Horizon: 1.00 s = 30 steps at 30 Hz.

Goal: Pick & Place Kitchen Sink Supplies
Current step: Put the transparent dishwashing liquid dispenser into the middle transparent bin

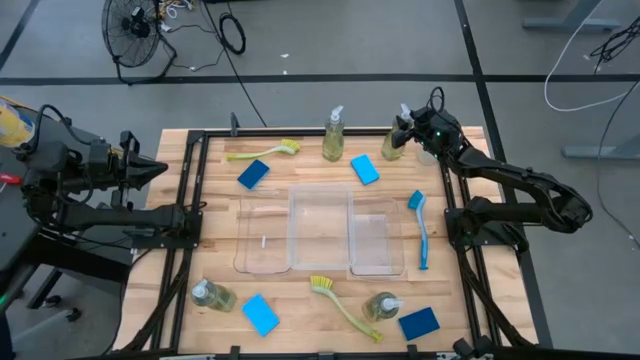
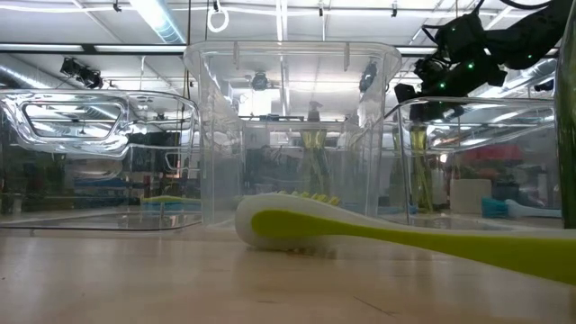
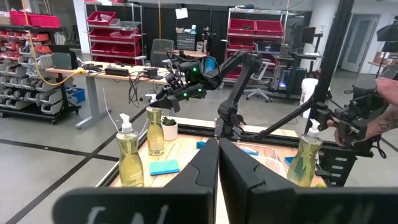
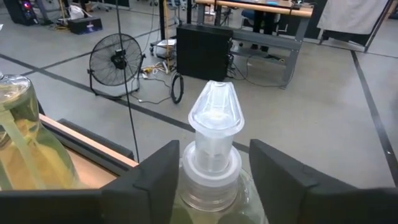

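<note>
The right gripper (image 1: 400,127) stood at the bench's (image 1: 310,315) far edge, its fingers (image 4: 155,174) part open, one on each side of a soap bottle's (image 1: 392,145) neck below the pump (image 4: 214,118). The right wrist view showed slim gaps between fingers and collar, so no grip was certain; the high view hid this under the arm.

The left gripper (image 3: 217,180) waited off the bench's left side, fingers shut on nothing.

Three clear trays (image 1: 320,230) filled the middle. Open wood lay between them and a second soap bottle (image 1: 332,135), two blue sponges (image 1: 253,175) (image 1: 365,168) and a yellow-green brush (image 1: 265,152).

The low and high views showed the near brush head (image 2: 288,225) just before the trays.
</note>
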Tool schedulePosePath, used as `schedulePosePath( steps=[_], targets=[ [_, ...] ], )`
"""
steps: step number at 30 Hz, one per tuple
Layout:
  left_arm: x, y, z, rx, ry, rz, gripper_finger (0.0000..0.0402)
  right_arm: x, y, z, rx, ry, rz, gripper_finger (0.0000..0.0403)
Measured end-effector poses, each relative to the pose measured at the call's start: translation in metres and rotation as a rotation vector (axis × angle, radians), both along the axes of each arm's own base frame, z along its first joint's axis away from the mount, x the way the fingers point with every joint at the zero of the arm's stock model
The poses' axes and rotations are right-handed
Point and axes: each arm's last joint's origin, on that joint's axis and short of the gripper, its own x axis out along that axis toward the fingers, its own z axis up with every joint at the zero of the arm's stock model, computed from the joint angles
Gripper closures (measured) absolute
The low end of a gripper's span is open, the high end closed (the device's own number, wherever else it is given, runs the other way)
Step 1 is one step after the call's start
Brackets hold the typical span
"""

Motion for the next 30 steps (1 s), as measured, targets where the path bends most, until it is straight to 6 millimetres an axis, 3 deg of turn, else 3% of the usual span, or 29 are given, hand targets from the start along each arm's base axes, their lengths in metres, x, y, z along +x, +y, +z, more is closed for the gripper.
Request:
schedulePosePath(
  steps=[9,21,30],
  targets=[
    [0.000,0.000,0.000,0.000,0.000,0.000,0.0383,0.000,0.000,0.000,0.006,-0.001,0.005,0.0300],
    [0.000,0.000,0.000,0.000,0.000,0.000,0.0383,0.001,0.001,-0.001,0.022,0.005,0.042,0.0300],
    [0.000,0.000,0.000,0.000,0.000,0.000,0.0383,0.000,0.004,0.009,0.034,0.018,0.081,0.0300]
  ],
)
